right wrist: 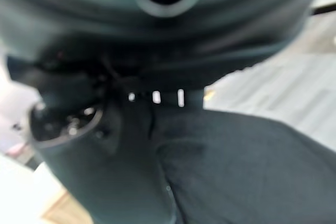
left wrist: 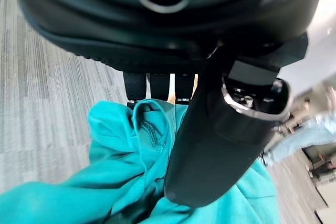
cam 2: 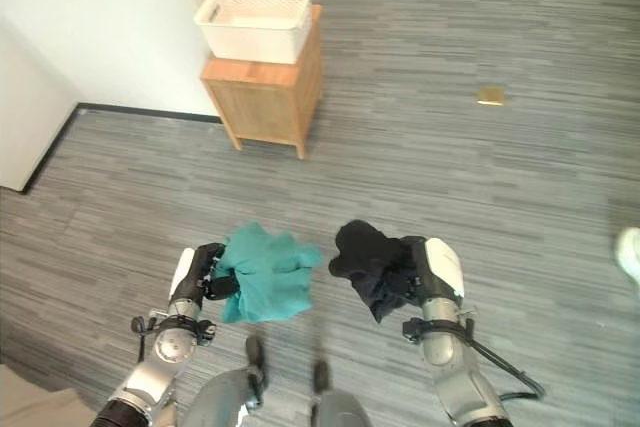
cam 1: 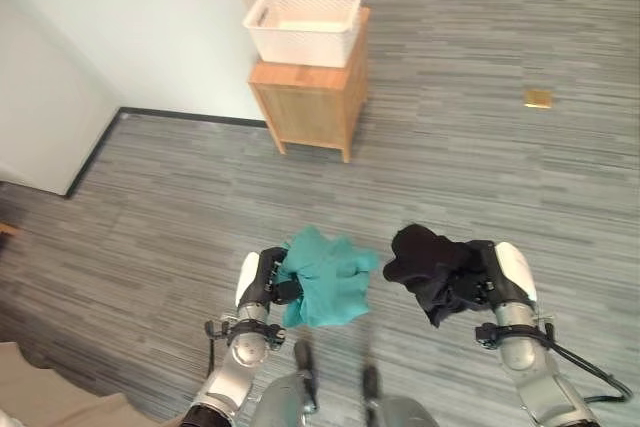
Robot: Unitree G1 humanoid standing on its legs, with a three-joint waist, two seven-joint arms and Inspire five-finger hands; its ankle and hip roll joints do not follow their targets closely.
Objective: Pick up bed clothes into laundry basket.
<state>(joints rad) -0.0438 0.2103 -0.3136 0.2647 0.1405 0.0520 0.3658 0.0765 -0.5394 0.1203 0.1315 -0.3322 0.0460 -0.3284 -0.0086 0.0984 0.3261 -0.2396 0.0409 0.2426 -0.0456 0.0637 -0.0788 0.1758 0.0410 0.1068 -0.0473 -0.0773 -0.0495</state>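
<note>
A teal garment (cam 1: pixel 325 279) hangs bunched in my left hand (cam 1: pixel 265 282), whose fingers and thumb are curled on it; the left wrist view shows the thumb pressed into the teal cloth (left wrist: pixel 131 171). My right hand (cam 1: pixel 490 282) is shut on a black garment (cam 1: pixel 430 267), held above the floor beside the teal one. The right wrist view shows the black cloth (right wrist: pixel 247 166) under the hand. A white laundry basket (cam 1: pixel 303 22) stands on a small wooden cabinet (cam 1: pixel 312 97) well ahead, by the wall.
Grey striped carpet covers the floor between me and the cabinet. A white wall (cam 1: pixel 120 27) with a dark skirting runs on the left. A small yellow plate (cam 1: pixel 538 98) lies in the floor at right. A person's shoe (cam 2: pixel 628 252) shows at the far right edge.
</note>
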